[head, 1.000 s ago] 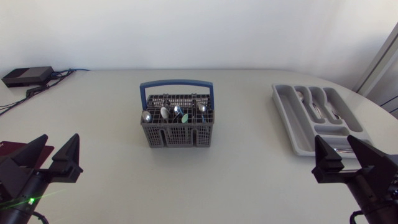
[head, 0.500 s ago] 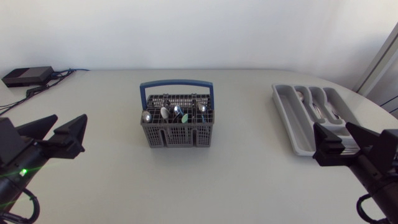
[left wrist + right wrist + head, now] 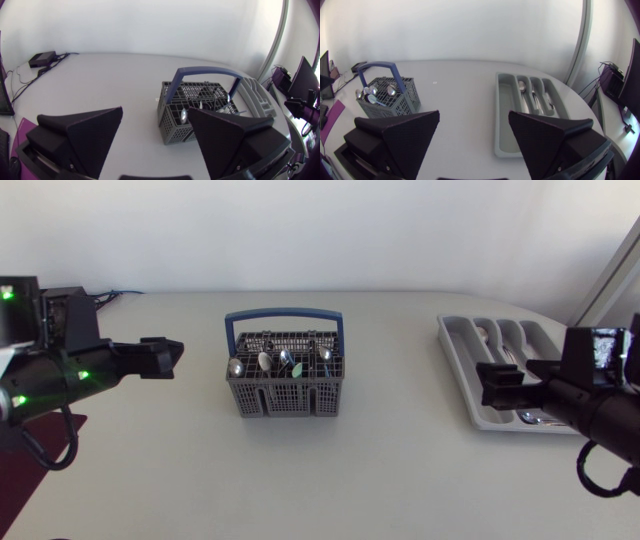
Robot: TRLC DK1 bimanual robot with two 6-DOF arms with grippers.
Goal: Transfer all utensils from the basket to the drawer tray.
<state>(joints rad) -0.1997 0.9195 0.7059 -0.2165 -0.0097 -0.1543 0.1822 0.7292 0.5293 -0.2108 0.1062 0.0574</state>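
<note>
The utensils (image 3: pixel 264 361) stand crowded, heads up, in the basket (image 3: pixel 285 398) mid-table (image 3: pixel 380 470), under its arched blue handle (image 3: pixel 284 314). The tray (image 3: pixel 470 375) lies well apart to the right, a few pieces already in its slots. The left gripper (image 3: pixel 155 112) hovers beside the basket, fingers wide apart and holding nothing; the right gripper (image 3: pixel 474 113) hangs near the tray, also spread and empty. Likely risks: a broad finger could clip the handle on the way in, pinch two utensils at once, or drag the light basket over, since nothing steadies it
</note>
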